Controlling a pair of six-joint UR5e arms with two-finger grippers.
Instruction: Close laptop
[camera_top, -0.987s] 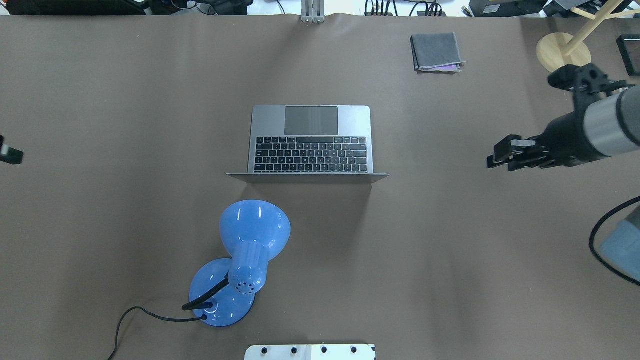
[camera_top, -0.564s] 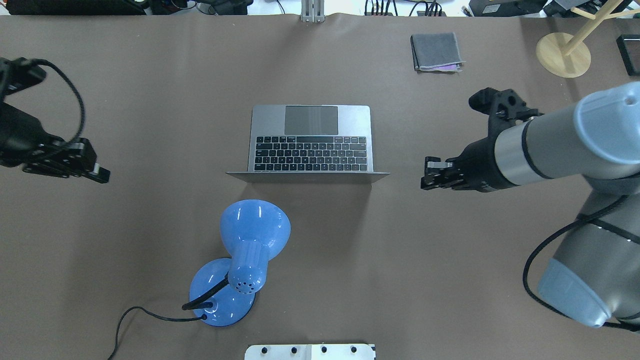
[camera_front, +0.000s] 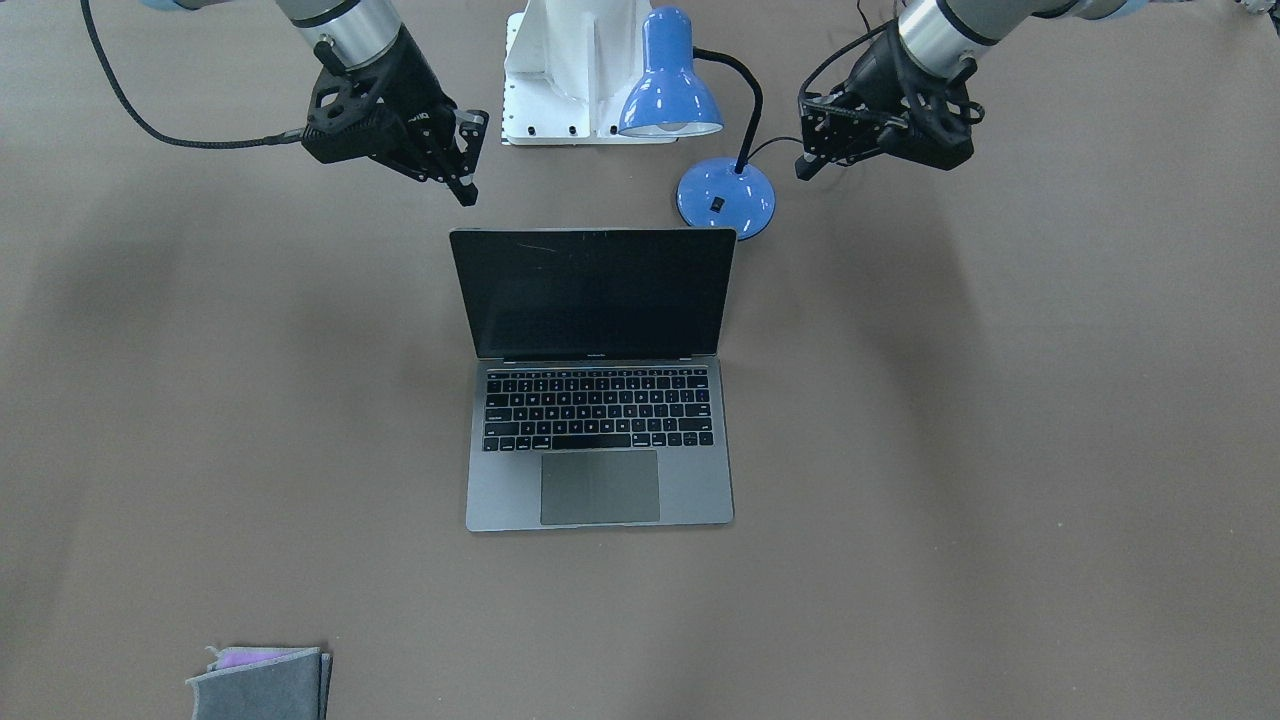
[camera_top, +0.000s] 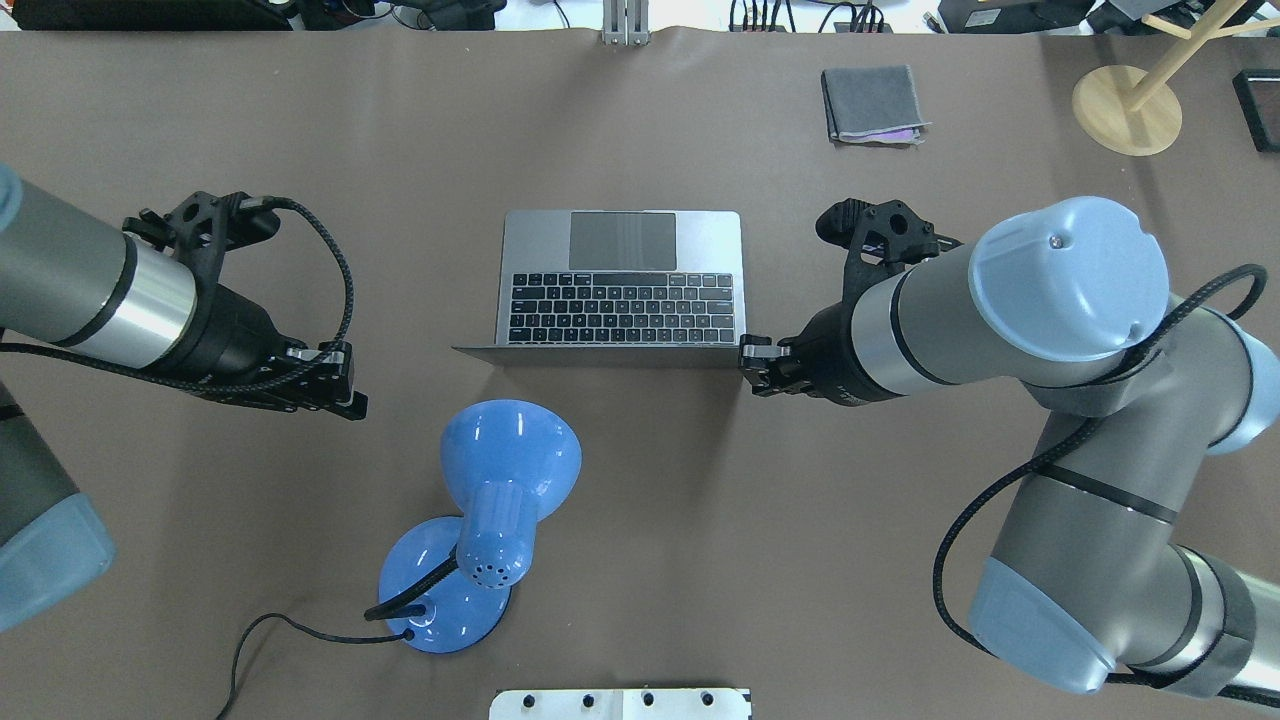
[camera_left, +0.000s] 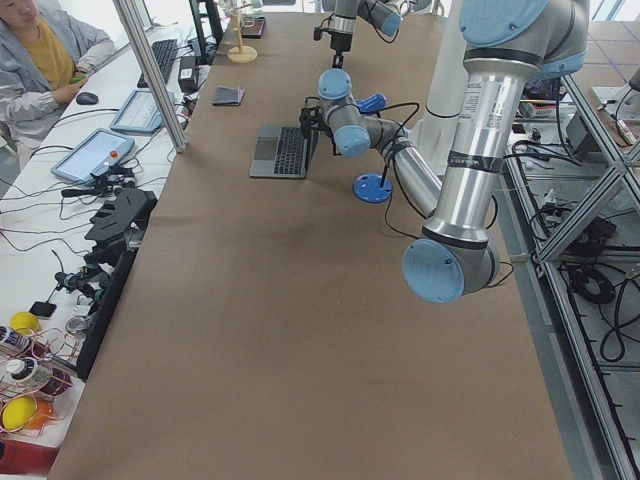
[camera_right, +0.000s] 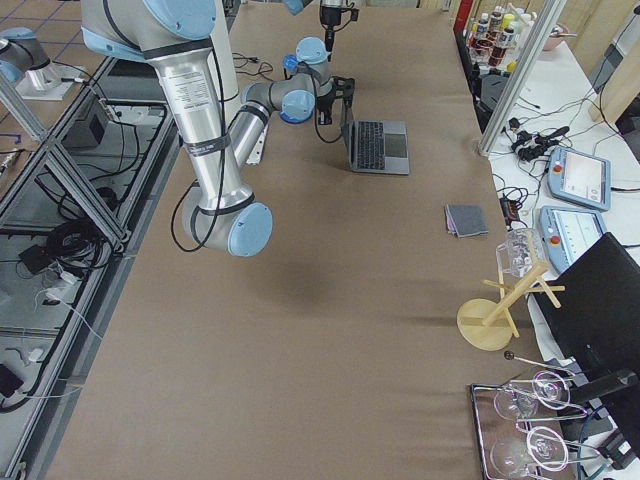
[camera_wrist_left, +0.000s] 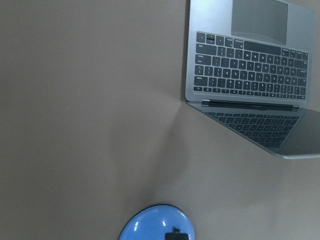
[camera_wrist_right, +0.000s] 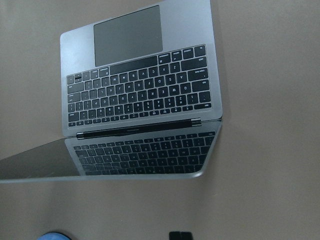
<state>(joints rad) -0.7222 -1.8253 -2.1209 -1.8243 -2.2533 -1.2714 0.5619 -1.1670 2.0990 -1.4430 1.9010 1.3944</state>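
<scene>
Laptop: thin space-grey metal laptop with black keys (camera_top: 620, 290), open at the middle of the brown table (camera_top: 760, 560); its keyboard deck reaches toward 12 o'clock in the overhead view and its hinge sits at 6 o'clock, on the robot's side.
Lid: the dark-screened lid (camera_front: 592, 292) stands near upright, with its long top edge running from 9 o'clock to 3 o'clock. By my reading, closing it means tipping that edge toward 12 o'clock.
Lamp: blue metal desk lamp (camera_top: 510, 455), near the lid's back at about 7 o'clock and apart from it.
Right pincer: the right pincer (camera_top: 752, 365) hangs just beside the lid's 3 o'clock corner, on its 6 o'clock side, so the laptop lies at 10 o'clock from it. Only one dark tip shows in its wrist view, so the fingers look pressed together. This is the nearer arm and the likely pusher.
Left pincer: the left pincer (camera_top: 345, 390) is well apart, with the laptop at about 2 o'clock from it. It also looks pressed together.
</scene>
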